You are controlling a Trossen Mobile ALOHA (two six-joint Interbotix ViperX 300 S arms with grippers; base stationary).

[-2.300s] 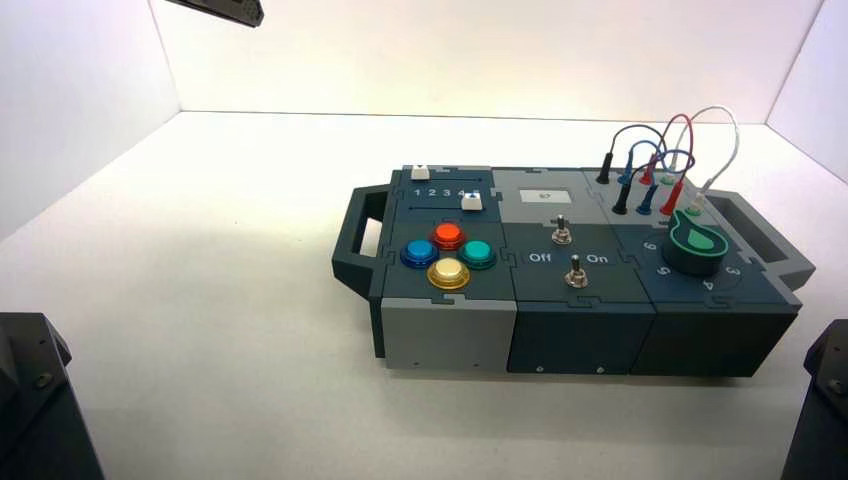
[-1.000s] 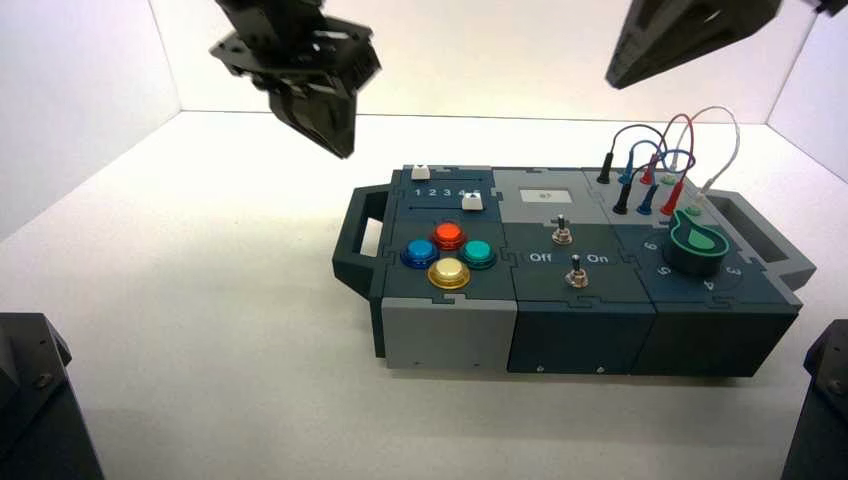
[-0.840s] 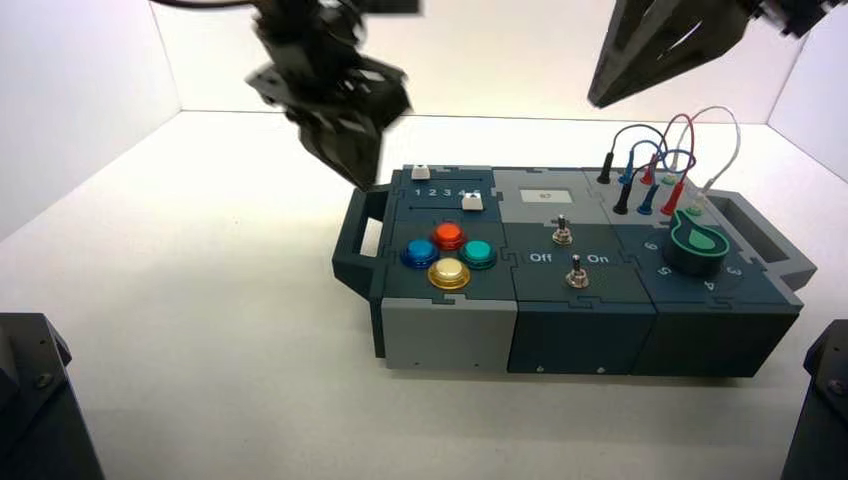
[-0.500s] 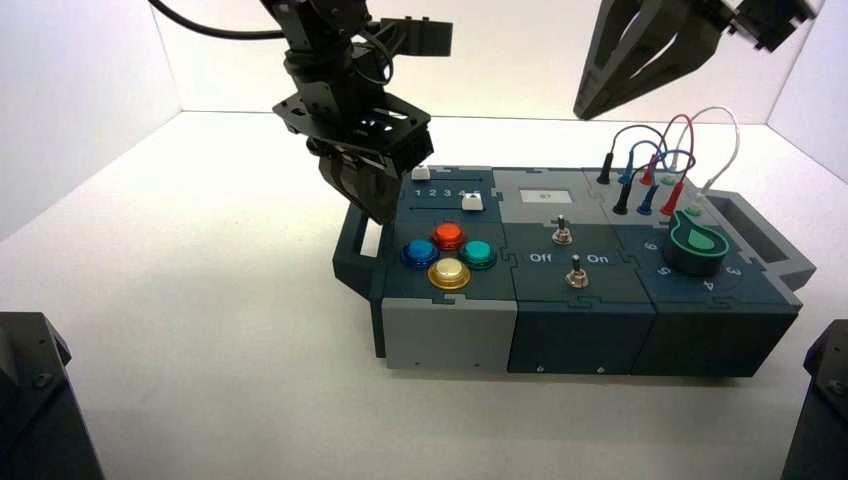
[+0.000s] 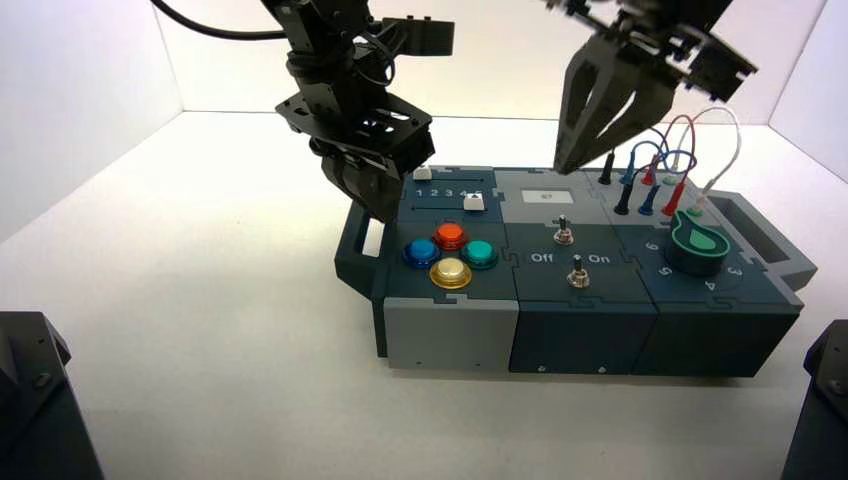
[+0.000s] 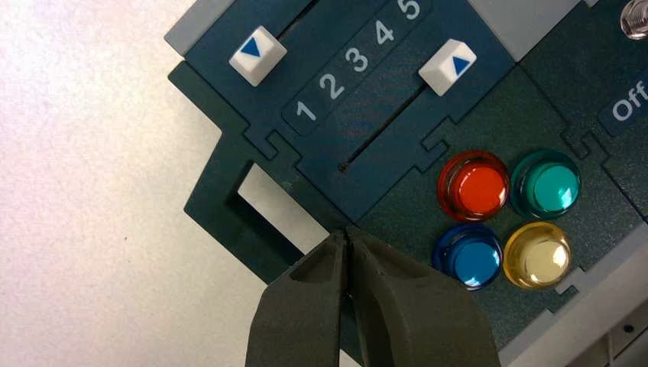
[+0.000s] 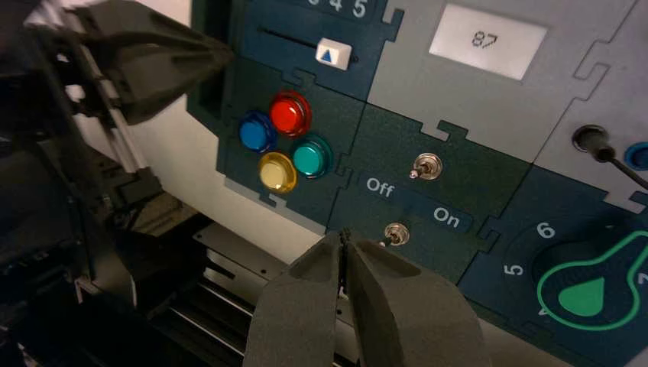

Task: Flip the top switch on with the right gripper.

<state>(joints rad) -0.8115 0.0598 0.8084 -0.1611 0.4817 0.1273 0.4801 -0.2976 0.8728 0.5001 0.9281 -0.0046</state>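
The top switch [image 5: 562,232] [image 7: 426,167] is a small silver toggle between the display and the Off/On lettering; its lever leans toward the Off side. Its twin [image 5: 576,274] [image 7: 395,233] stands nearer the box's front. My right gripper [image 5: 560,165] [image 7: 345,233] hangs in the air above the display, behind the top switch and clear of it, fingers shut on nothing. My left gripper [image 5: 374,208] [image 6: 348,229] is also shut and empty, low at the box's left handle [image 6: 229,210] beside the slider panel.
The box [image 5: 450,335] carries red [image 5: 449,235], blue [image 5: 418,252], green [image 5: 478,252] and yellow [image 5: 450,272] buttons, two white sliders [image 5: 472,203], a green-topped knob [image 5: 697,245] and plugged wires [image 5: 660,160]. The display [image 7: 487,40] reads 87.
Both arms came down into view. The right gripper swung left and lower to above the display. The left gripper dropped to the box's left handle.
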